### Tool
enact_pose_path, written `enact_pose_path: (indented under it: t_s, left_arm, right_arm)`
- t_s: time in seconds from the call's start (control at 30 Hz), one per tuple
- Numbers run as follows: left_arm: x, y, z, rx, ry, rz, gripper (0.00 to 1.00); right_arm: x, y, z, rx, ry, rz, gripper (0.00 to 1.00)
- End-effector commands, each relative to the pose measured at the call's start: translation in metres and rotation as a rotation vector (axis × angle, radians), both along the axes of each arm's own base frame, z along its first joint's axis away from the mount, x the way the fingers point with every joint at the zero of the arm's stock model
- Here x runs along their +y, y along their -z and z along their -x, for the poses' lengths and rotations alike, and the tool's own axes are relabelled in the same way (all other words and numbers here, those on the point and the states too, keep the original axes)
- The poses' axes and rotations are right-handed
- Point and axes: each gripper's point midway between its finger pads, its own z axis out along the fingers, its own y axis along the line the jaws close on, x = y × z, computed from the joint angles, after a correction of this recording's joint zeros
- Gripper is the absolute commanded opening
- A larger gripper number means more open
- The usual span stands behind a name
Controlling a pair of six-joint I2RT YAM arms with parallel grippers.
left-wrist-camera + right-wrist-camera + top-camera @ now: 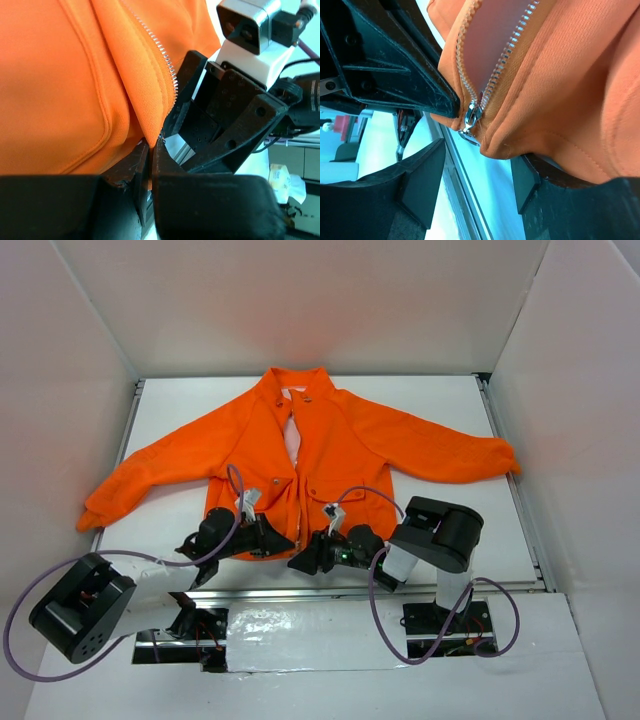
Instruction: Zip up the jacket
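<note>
The orange jacket (340, 450) lies flat on the white table, collar far, hem near, front open. My left gripper (278, 540) is at the hem. In the left wrist view it (151, 145) is shut on the hem fabric at the bottom of the zipper teeth (162, 55). My right gripper (300, 562) is just right of it at the hem, open. In the right wrist view it (477, 180) sits just below the silver zipper slider (472, 114), apart from it. The slider is at the very bottom of the zipper, with both tooth rows spreading above it.
The jacket's sleeves (150, 475) spread out to the left and right. A metal rail (400, 590) runs along the table's near edge under the grippers. White walls (70, 350) enclose the table on three sides. Purple cables (380, 600) loop by the arms.
</note>
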Motion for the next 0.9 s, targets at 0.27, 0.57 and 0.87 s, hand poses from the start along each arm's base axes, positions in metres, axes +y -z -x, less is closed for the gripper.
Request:
enact_pose_path:
  t_s: [0.27, 0.57, 0.87]
  left_arm:
    - [-0.019, -0.006, 0.007, -0.025, 0.14, 0.04, 0.0]
    - [-0.018, -0.004, 0.011, -0.029, 0.145, 0.057, 0.0]
    - [-0.015, 0.001, 0.01, -0.04, 0.128, 0.034, 0.0]
  right_arm:
    - [-0.001, -0.087, -0.019, -0.201, 0.008, -0.328, 0.62]
    - [-0.006, -0.099, -0.023, -0.224, 0.004, -0.351, 0.56]
    - [-0.008, -0.096, -0.017, -0.196, -0.026, -0.351, 0.56]
